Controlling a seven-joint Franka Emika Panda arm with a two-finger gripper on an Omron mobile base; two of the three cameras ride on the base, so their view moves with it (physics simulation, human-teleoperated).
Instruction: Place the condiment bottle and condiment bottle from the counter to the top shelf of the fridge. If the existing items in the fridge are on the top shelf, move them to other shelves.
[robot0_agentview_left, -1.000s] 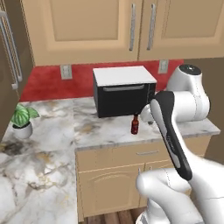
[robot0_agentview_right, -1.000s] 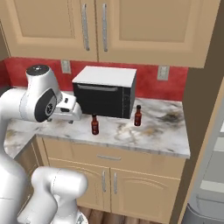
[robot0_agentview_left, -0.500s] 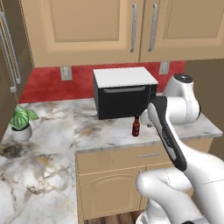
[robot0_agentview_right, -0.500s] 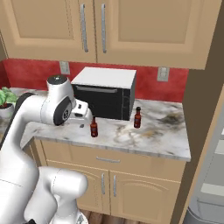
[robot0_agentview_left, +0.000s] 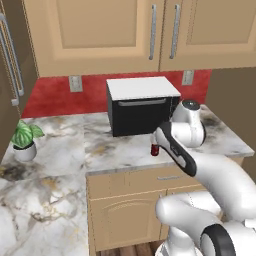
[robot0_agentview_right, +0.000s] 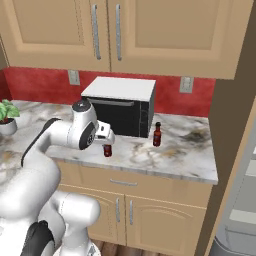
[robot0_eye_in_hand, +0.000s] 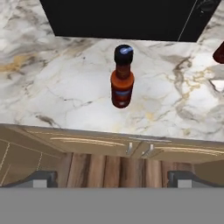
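Observation:
One dark condiment bottle (robot0_eye_in_hand: 122, 78) with a black cap stands upright on the marble counter (robot0_eye_in_hand: 57, 87), near its front edge and in front of the microwave. My gripper (robot0_agentview_right: 106, 140) hovers just above and in front of this bottle (robot0_agentview_right: 107, 150). It is open, its fingertips (robot0_eye_in_hand: 41, 179) spread wide with nothing between them. In the left base view my arm covers most of the bottle (robot0_agentview_left: 154, 149). The second condiment bottle (robot0_agentview_right: 157, 134) stands to the right, beside the microwave's corner, and its edge shows (robot0_eye_in_hand: 219, 52) in the hand view. The grey fridge (robot0_agentview_right: 240, 210) is at the far right.
A black microwave (robot0_agentview_right: 120, 107) with a white top sits at the back of the counter. A small potted plant (robot0_agentview_left: 25, 137) stands at the far left. Wooden wall cabinets (robot0_agentview_left: 125, 30) hang overhead, and base cabinet doors (robot0_eye_in_hand: 65, 142) sit below the counter edge.
My arm has reached forward and down, bringing the hand to just over the nearer bottle. Both bottles stand where they were.

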